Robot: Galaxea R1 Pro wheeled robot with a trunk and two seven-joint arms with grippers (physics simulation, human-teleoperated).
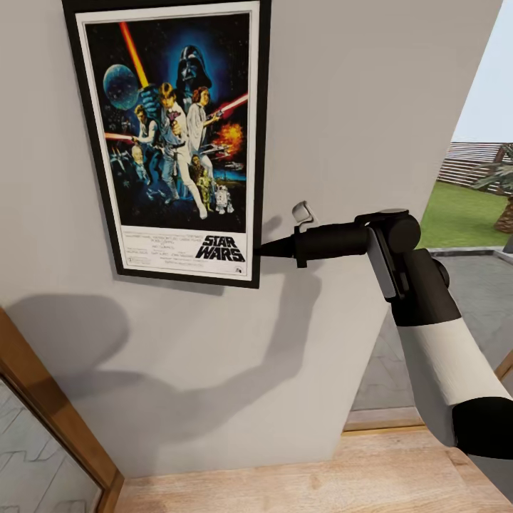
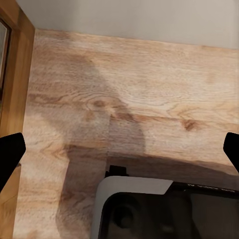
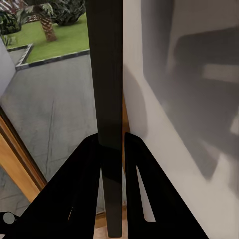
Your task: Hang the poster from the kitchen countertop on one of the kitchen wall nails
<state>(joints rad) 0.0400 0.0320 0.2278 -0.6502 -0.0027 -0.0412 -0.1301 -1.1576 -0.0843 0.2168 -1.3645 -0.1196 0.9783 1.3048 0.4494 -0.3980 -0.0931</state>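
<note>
The Star Wars poster stands upright just off the pale grey wall, black frame and logo at its bottom. My right gripper is shut on the frame's lower right edge. In the right wrist view the frame edge runs as a dark strip between the two fingers, with my right gripper pinching it beside the wall. My left gripper is open over the wooden floor, its tips far apart. The wall nail is hidden, and the kitchen countertop is out of view.
A wooden door frame runs diagonally at the lower left. Wooden floor lies below the wall. To the right the wall ends at an opening onto grey paving and a lawn. My base shows under the left gripper.
</note>
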